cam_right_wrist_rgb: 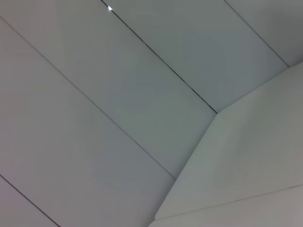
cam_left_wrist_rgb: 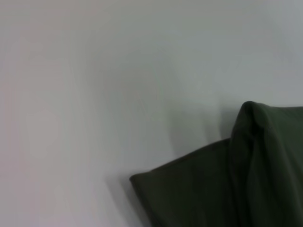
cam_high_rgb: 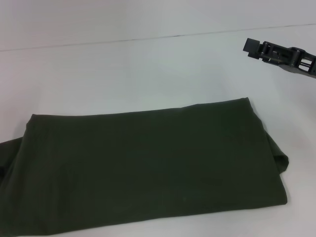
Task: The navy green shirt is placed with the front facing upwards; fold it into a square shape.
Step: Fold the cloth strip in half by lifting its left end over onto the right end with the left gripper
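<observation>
The navy green shirt (cam_high_rgb: 143,173) lies folded, plain side up, along the near edge of the white surface (cam_high_rgb: 123,74), while the right pincer (cam_high_rgb: 253,48) hangs above the far right corner, its opening impossible to tell.

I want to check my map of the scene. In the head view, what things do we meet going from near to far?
Navy green shirt, folded with its plain side up, then bare white table, then the right pincer raised at the far right.
</observation>
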Available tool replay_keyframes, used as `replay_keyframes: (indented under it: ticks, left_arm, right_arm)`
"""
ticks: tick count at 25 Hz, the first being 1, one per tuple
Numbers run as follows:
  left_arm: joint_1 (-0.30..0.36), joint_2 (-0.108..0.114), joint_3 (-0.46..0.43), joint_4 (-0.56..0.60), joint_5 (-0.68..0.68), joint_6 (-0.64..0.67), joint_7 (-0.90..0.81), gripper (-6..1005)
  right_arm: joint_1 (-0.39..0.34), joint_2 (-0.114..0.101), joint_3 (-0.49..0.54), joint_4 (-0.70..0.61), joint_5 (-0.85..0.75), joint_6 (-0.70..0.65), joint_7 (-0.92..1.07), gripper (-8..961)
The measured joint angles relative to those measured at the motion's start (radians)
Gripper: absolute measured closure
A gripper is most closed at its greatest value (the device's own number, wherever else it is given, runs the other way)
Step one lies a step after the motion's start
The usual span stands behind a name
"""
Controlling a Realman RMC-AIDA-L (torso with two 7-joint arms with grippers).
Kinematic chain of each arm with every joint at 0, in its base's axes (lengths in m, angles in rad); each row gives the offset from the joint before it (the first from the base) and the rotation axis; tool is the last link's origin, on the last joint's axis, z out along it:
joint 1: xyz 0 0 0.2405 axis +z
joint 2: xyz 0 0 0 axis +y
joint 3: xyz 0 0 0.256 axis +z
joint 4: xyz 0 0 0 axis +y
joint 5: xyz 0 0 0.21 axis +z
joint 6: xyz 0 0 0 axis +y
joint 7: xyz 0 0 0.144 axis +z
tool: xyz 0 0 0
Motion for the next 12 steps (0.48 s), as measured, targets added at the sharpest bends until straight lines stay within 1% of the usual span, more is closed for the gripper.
replay_keyframes:
  ticks: [12]
  left_arm:
    - [-0.005,-0.004,0.026,-0.017,0.007,0.006,0.0,105]
  right_arm:
    - [0.0,0.0,0.0,0.001,0.0,0.0,0.0,68]
